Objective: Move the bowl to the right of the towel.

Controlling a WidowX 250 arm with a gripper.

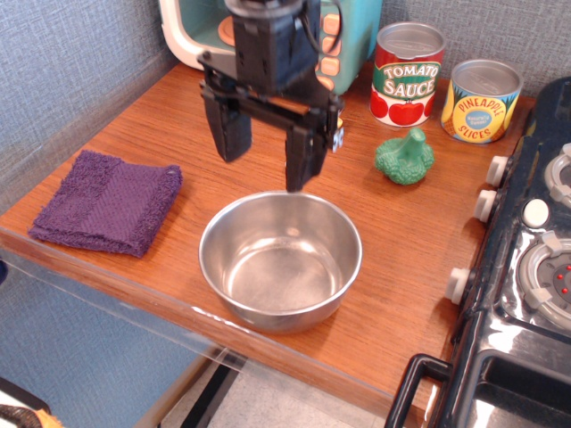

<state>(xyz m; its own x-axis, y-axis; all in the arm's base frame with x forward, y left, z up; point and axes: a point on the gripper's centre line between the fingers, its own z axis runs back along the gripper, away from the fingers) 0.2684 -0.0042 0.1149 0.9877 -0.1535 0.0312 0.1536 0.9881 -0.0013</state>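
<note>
Stainless-steel bowl (281, 260) sitting on the wooden counter, right of the purple towel (107, 201), apart from it. Gripper (266, 153) above its far rim, spread wide, empty. Any dip risks knocking the rim, skidding the bowl.

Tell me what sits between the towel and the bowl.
Nothing: in the observation.image view only bare wooden tabletop separates the towel from the bowl.

One close, elevated view looks down across the table (178, 160).
</note>
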